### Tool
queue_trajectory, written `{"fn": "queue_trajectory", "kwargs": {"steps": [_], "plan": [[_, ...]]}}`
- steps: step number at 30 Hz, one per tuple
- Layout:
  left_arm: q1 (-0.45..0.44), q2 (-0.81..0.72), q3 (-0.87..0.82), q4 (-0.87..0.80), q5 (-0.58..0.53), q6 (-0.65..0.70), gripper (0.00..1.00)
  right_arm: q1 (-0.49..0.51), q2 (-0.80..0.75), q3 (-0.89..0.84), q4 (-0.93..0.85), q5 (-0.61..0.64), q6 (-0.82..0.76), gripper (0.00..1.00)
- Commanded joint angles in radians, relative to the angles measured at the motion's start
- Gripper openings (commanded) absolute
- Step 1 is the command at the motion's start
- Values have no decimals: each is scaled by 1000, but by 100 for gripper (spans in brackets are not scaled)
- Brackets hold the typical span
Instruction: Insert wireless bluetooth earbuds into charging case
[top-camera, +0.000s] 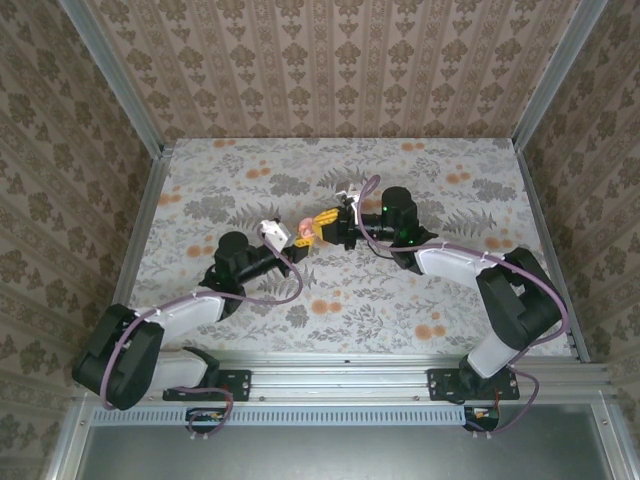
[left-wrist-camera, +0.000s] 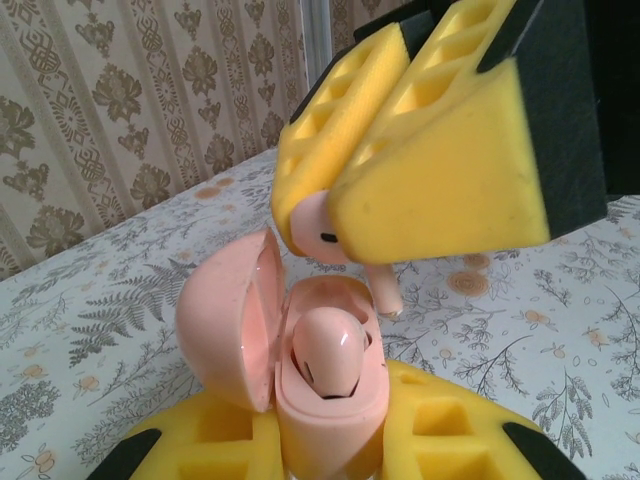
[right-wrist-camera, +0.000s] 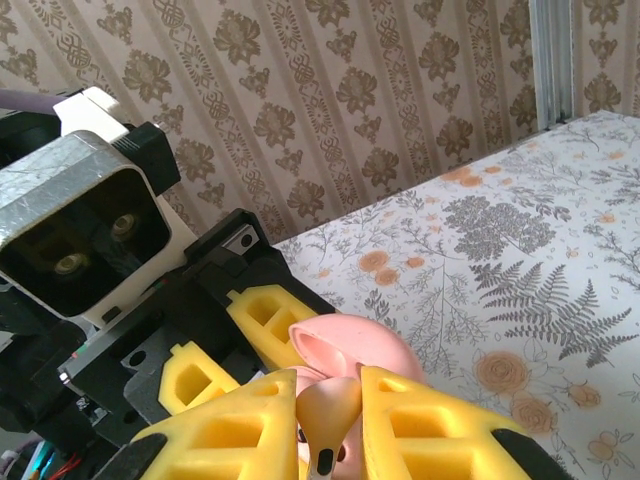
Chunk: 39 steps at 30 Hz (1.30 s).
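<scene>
Over floral cloth (left-wrist-camera: 560, 330), left jaws grip case (left-wrist-camera: 322, 415), right jaws (above) pinch earbud (left-wrist-camera: 318, 235).

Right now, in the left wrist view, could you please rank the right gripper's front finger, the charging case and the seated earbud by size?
1-2. Right gripper's front finger and charging case: too alike to rank.
3. Seated earbud, clearly smallest.

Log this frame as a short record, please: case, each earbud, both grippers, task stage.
charging case: open, clamped in the left gripper
seated earbud: sitting inside the case
second earbud: pinched by the right gripper, just above the case, not yet in
stage: one earbud in, one to go
</scene>
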Motion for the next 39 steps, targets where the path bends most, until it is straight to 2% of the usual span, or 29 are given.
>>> {"fn": "queue_trajectory", "kwargs": {"steps": [1,11,39], "plan": [[-8,-26,22,19,16,14,9,6,17,19,82,14,28,18],[-7,-26,17,11,3,-2,9,9,24,20,152,36,60,18],[-8,-71,21,34,-21,-72,10,34,56,12,141,60,3,18]]}}
